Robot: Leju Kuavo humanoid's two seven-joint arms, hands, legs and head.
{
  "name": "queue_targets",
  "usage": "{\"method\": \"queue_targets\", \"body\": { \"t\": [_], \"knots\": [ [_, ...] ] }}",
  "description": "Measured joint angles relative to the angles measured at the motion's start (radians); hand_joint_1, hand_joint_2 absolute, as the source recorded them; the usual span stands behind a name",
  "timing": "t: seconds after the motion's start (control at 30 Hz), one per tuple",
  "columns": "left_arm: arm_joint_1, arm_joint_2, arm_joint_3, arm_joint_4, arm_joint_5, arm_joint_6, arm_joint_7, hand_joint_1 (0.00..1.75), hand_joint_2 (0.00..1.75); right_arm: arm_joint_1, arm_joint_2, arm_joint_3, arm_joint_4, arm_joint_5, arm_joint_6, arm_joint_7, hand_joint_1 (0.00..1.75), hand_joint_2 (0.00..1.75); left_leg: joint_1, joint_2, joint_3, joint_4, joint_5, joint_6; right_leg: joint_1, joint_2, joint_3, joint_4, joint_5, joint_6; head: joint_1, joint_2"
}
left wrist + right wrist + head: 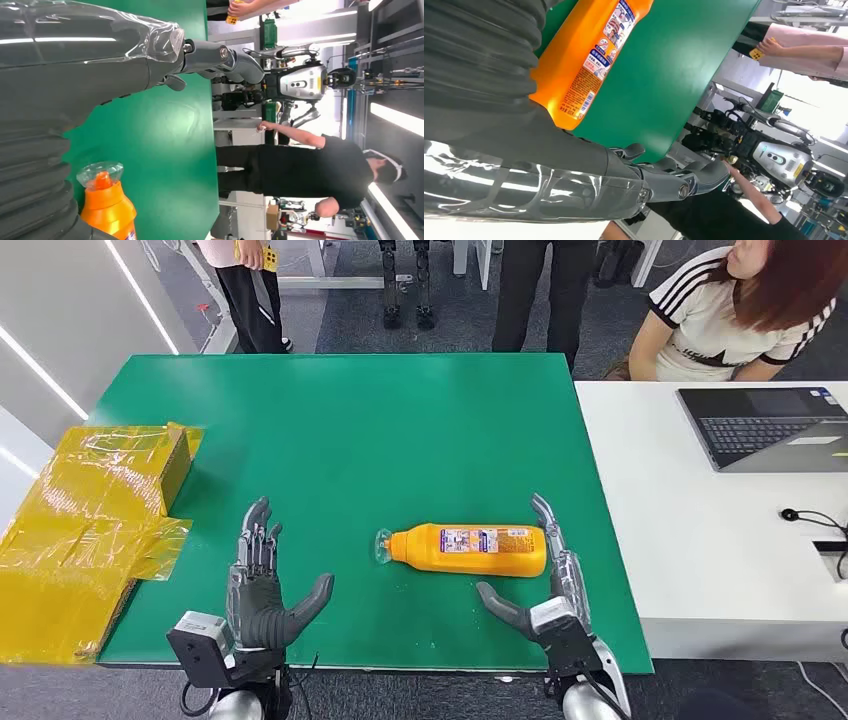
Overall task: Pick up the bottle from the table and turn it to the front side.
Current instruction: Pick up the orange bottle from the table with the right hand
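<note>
1. Bottle [468, 549]: an orange detergent bottle lying on its side on the green tabletop [350, 430], cap end toward 9 o'clock, base toward 3 o'clock. A printed label with small text and a barcode faces up; judged the back label, which would explain why a turn to the front is called for.
2. Right hand [545, 585]: at the 3 o'clock end of the bottle, palm facing it, fingers [547, 525] extended and spread wide past the base, thumb low at about 5 o'clock of the bottle. It holds nothing. The fingers do not touch the base. The posture reads as held open well above the bottle ahead of a grasp.
3. Left hand [262, 585]: empty, fingers wide, at 9 o'clock and well apart from the cap; judged to be waiting to receive or steady the cap end.
4. Yellow taped carton [85, 530]: at the tabletop's 9 o'clock edge, away from the work.
</note>
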Motion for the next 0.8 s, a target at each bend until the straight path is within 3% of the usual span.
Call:
{"method": "queue_targets", "body": {
  "t": [0.2,0.3,0.47,0.7,0.8],
  "knots": [
    [-0.001,0.000,0.000,0.000,0.000,-0.001,0.000,0.00,1.75,-0.004,-0.002,-0.001,0.006,0.011,-0.001,0.007,0.00,1.75,0.000,0.000,0.000,0.000,0.000,0.000,0.000,0.000,0.000,0.000,0.000,0.000,0.000,0.000],
    [-0.009,-0.002,-0.001,0.006,-0.002,-0.014,0.000,0.00,1.75,-0.036,-0.010,0.000,0.032,0.099,-0.008,0.072,0.00,1.75,0.000,0.000,0.000,0.000,0.000,0.000,0.000,0.000,0.000,0.000,0.001,0.000,0.000,0.000],
    [-0.059,-0.009,-0.014,0.035,0.002,-0.030,0.001,0.00,1.75,-0.224,-0.033,0.011,0.208,0.226,0.022,0.161,0.00,1.75,0.000,0.001,0.000,0.000,0.003,0.001,0.000,0.001,0.000,0.000,0.004,0.000,0.000,0.000],
    [-0.120,-0.010,-0.034,0.071,0.011,-0.072,0.028,0.00,1.75,-0.503,-0.050,0.106,0.510,0.305,0.262,0.319,0.00,1.75,0.000,0.000,0.000,0.001,0.006,0.001,0.000,0.000,0.000,0.000,0.006,0.000,0.000,0.000],
    [-0.135,-0.010,-0.041,0.085,0.011,-0.080,0.032,0.00,1.75,-0.563,-0.060,0.148,0.596,0.315,0.291,0.334,0.00,1.75,0.000,-0.001,0.000,0.001,0.006,0.001,0.000,0.000,0.000,0.001,0.006,0.000,0.000,0.000]
  ]
}}
